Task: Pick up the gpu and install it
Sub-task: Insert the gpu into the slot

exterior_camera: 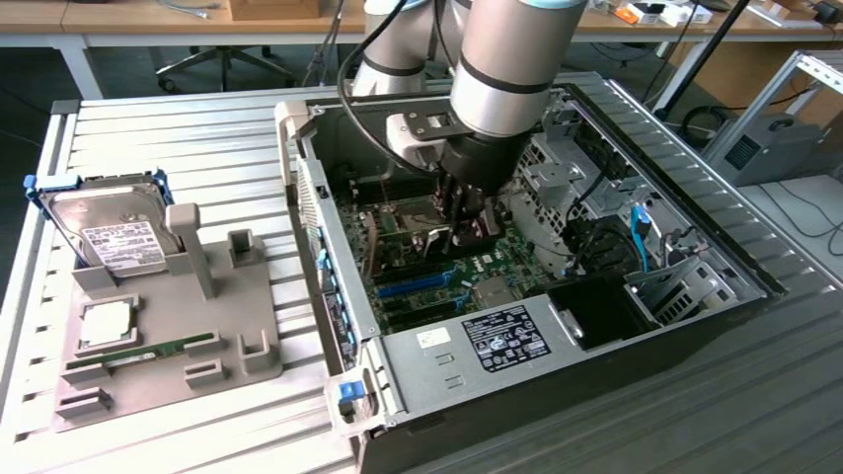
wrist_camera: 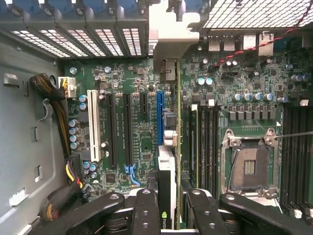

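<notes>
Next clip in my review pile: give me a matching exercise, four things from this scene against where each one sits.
1 gpu
2 hard drive
3 memory stick
4 processor socket

A lying flat on the grey holder
B empty, on the motherboard
C gripped by the pincer inside the case
D propped up in a blue frame

Pairs: 1-C, 2-D, 3-A, 4-B

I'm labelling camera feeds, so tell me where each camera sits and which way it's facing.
Exterior view: high up, looking down at the table and open computer case; the arm and end effector show.
Wrist view: on the wrist, looking down at the motherboard; end effector fingers grip the graphics card.
Both show the motherboard and end effector.
</notes>
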`<state>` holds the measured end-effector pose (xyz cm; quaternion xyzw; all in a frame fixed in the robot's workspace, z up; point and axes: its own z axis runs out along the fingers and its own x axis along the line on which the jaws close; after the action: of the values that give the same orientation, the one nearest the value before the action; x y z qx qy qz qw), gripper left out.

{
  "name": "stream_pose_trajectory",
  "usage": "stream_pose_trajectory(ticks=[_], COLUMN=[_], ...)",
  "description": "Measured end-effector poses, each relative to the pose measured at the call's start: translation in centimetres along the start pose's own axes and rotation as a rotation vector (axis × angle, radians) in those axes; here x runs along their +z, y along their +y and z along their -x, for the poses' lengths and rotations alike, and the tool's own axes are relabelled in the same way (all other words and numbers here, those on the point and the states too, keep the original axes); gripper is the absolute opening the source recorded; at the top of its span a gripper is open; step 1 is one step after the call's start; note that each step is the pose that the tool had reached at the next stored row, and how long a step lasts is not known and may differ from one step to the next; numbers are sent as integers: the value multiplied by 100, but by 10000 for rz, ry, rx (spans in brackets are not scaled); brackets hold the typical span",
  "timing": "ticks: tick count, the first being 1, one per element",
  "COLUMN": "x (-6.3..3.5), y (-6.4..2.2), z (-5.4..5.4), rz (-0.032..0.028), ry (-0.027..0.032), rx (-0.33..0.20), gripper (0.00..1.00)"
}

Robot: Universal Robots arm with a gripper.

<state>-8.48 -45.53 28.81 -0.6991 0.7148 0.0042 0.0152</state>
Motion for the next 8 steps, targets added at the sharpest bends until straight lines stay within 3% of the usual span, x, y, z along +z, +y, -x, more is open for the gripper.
stream_pose_trajectory(ticks=[8], x=[18], y=[17], z=[-2], rz=[6], ry=[-11], rx=[-375], gripper=[27])
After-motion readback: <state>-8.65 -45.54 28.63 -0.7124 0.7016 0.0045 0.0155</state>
